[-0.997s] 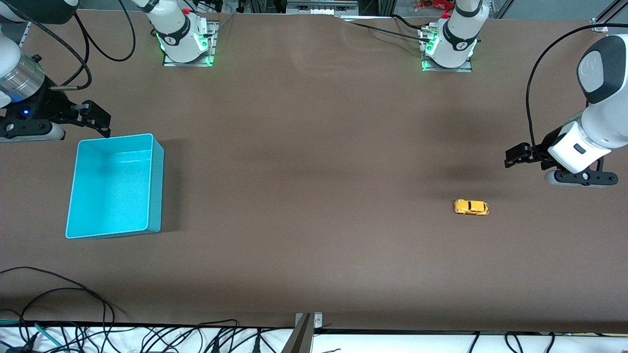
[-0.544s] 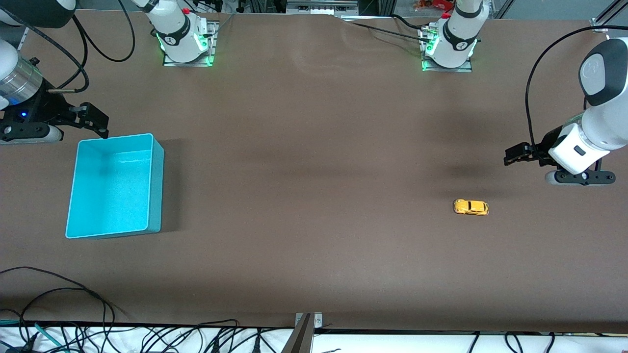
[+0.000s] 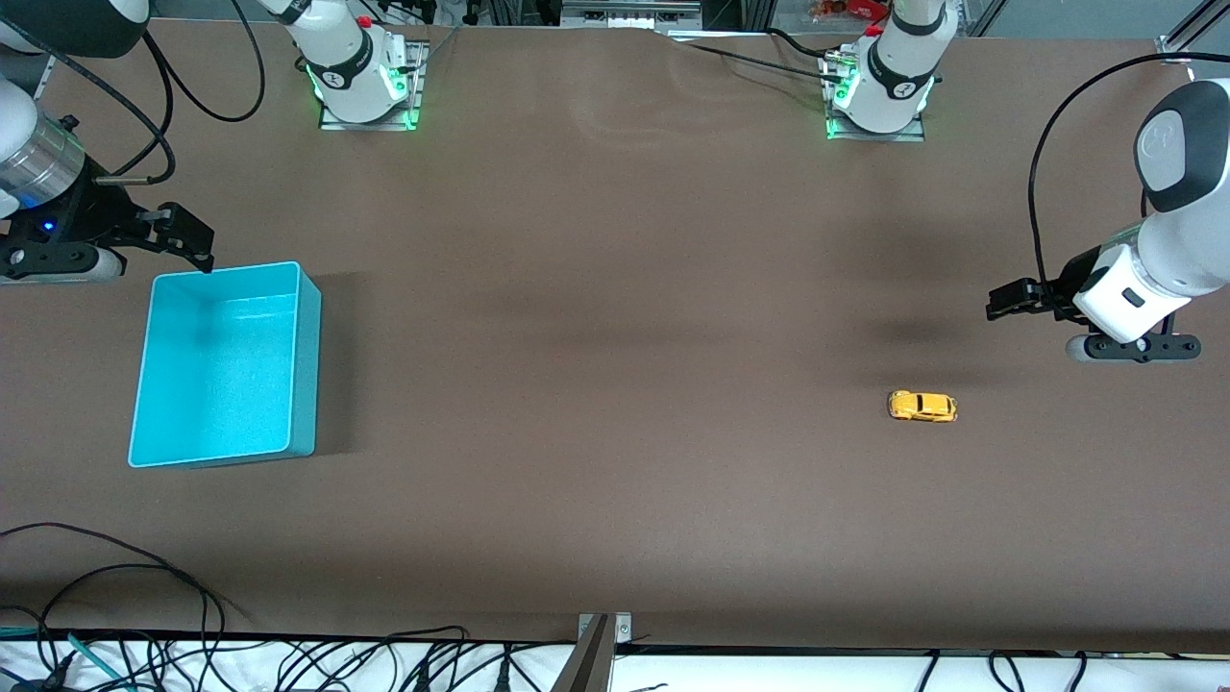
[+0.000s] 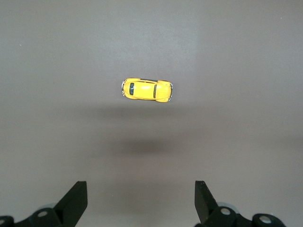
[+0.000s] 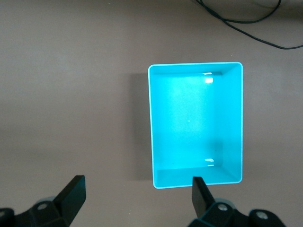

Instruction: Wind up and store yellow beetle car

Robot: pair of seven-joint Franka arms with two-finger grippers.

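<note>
A brown table (image 3: 615,288) fills the view; light falls evenly. Black cables (image 3: 144,634) trail along its near edge.

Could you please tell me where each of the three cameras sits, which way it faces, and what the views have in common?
Front view: high across the table, facing both bases; shows the arms, the left gripper, the right gripper, the yellow beetle car and the turquoise bin.
Left wrist view: on the left arm, looking down past its open gripper at the car.
Right wrist view: on the right arm, looking down past its open gripper into the empty bin.
Shared: each wrist view's object also appears in the front view.
</note>
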